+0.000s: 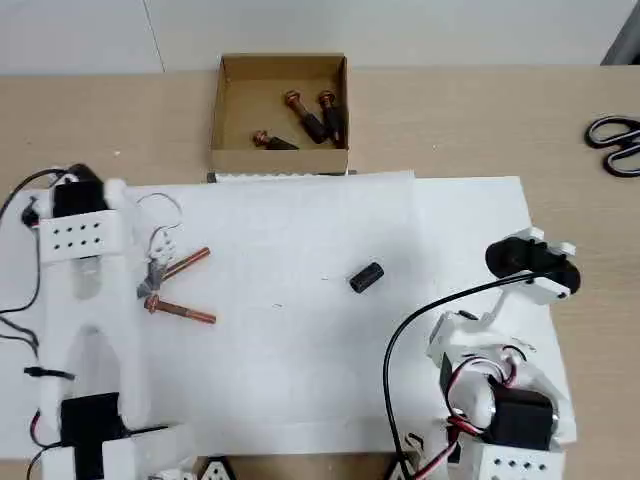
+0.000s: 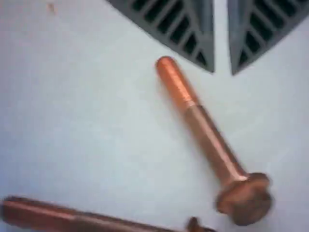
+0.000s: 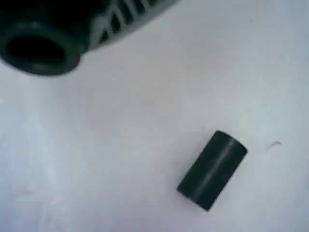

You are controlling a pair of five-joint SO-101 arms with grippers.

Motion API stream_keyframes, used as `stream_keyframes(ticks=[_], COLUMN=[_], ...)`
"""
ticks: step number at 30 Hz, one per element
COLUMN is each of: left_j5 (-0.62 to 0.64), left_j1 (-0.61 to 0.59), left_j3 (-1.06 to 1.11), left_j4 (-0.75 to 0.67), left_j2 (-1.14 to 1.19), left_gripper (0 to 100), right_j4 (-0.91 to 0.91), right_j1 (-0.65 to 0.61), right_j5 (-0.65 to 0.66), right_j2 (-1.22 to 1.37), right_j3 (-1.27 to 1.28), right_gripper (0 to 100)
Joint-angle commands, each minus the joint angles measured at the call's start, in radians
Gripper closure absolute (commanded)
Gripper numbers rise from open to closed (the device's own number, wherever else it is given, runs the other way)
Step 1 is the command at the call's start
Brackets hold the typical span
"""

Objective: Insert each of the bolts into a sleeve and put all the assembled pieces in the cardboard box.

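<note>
Lined up over the threaded end of a bolt (image 2: 207, 140) with the left gripper (image 2: 222, 67), jaws parted and empty, at nine o'clock on the white sheet (image 1: 300, 380), apparently ready for a pickup. Left a second bolt (image 2: 72, 217) just beside it. Clamped a sleeve (image 3: 36, 48) in the right gripper (image 1: 515, 258) at three o'clock, bore facing outward, probably to receive that bolt. Left a spare sleeve (image 1: 367, 277) lying near the centre. Stowed three assembled pieces (image 1: 318, 118) in the cardboard box (image 1: 217, 110) at twelve o'clock.

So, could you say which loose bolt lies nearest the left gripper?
The bolt farther from the box, its tip by the left gripper; the other bolt lies farther off.
</note>
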Motion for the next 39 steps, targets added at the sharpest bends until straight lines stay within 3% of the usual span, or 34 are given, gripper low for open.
stream_keyframes(ticks=[1,7,16,20,24,30,39], left_j5=[0.072,0.072,0.052,0.052,0.052,0.031,-0.009], left_j1=[0.031,0.029,0.026,0.025,0.018,-0.049,-0.043], left_j3=[-0.035,-0.019,-0.024,-0.024,-0.024,-0.021,-0.019], left_j4=[-0.031,-0.011,-0.011,-0.011,-0.011,-0.061,-0.089], left_j2=[0.002,0.074,0.253,0.304,0.318,0.322,0.322], left_gripper=[98,85,85,90,96,96,96], right_j4=[-0.041,-0.101,-0.133,-0.133,-0.133,-0.168,-0.170], right_j1=[0.010,0.008,0.008,0.012,0.013,0.008,0.008], right_j5=[0.009,0.011,0.011,0.011,0.008,0.008,0.006], right_j2=[-0.007,-0.007,-0.007,-0.007,-0.007,-0.007,-0.007], right_j3=[-0.005,-0.005,-0.003,0.014,0.046,0.049,0.049], right_gripper=[99.5,99.5,99.5,99.5,99.5,99.5,99.5])
